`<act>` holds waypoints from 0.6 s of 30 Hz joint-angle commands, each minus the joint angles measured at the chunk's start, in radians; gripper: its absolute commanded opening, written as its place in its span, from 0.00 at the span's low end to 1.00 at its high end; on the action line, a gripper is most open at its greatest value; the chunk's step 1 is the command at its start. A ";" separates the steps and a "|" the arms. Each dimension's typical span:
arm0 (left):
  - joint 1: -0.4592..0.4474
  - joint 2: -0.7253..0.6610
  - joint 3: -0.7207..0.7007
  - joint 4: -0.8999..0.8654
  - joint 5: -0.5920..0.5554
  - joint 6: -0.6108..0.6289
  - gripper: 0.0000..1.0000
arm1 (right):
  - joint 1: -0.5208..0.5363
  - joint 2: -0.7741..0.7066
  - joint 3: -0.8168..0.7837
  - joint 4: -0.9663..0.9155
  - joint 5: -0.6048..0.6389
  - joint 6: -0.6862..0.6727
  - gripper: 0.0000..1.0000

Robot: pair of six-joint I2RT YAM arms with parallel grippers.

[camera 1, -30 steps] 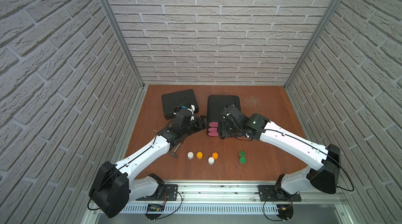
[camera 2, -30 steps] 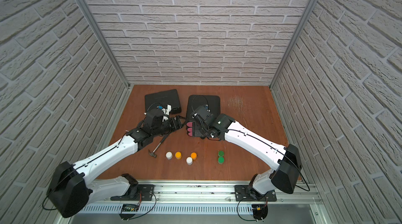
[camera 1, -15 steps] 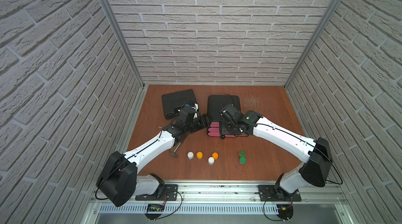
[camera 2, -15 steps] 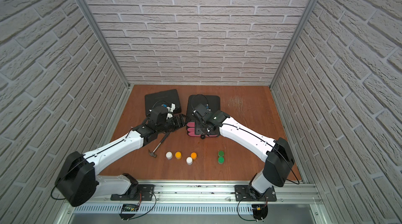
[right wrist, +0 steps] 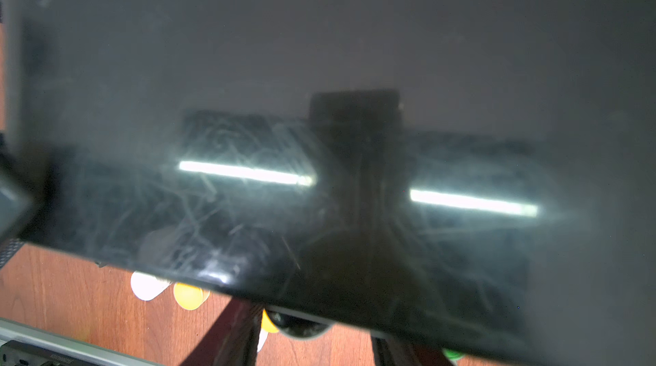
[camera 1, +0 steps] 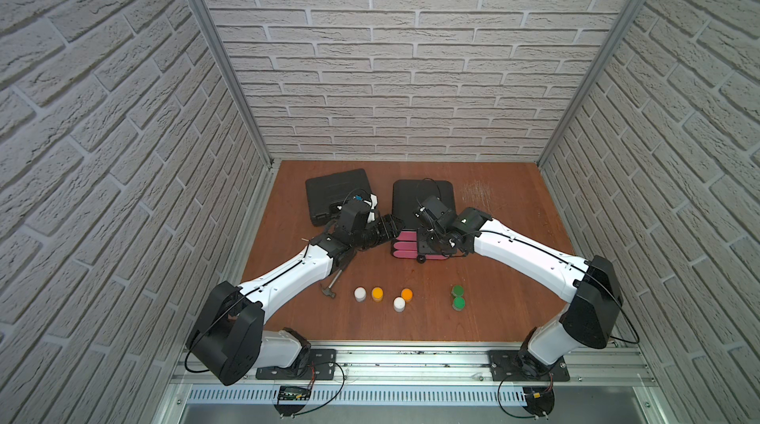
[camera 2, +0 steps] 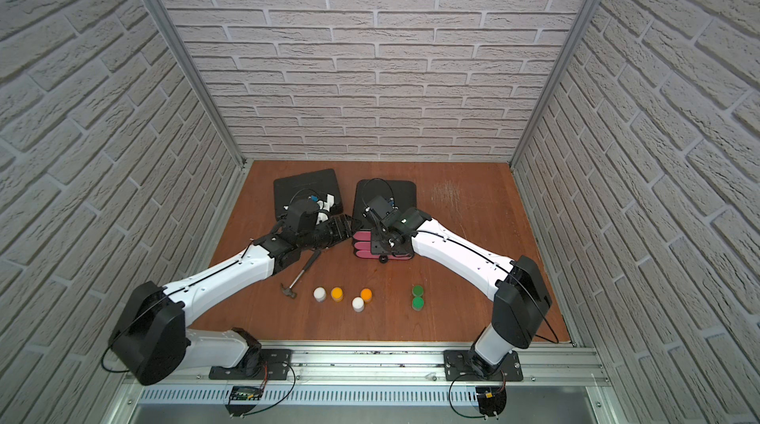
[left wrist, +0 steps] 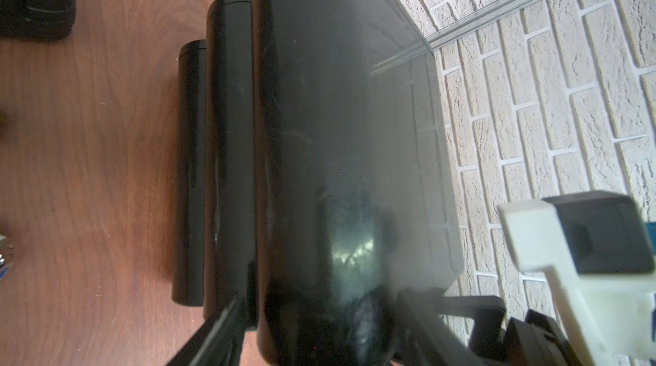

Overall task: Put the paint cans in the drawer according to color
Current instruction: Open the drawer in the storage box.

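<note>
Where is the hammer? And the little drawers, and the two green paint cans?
hammer (camera 1: 329, 291): in a top view, on its metal head.
drawer chest (camera 1: 405, 246): in a top view, on a pink front.
green paint cans (camera 1: 457, 291) (camera 1: 459, 302): in a top view, on each lid.

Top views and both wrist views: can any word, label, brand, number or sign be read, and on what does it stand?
No text can be read in any view.
Small black box under the front rail: possible markings, too small to read.
Black part in the right wrist view: faint lettering, too blurred to read.
Drawer chest, black case, paint jars: no markings visible.
</note>
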 commanded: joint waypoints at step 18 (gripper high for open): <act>-0.004 0.072 0.020 0.048 0.020 -0.023 0.61 | -0.009 0.012 0.034 0.024 0.011 -0.019 0.37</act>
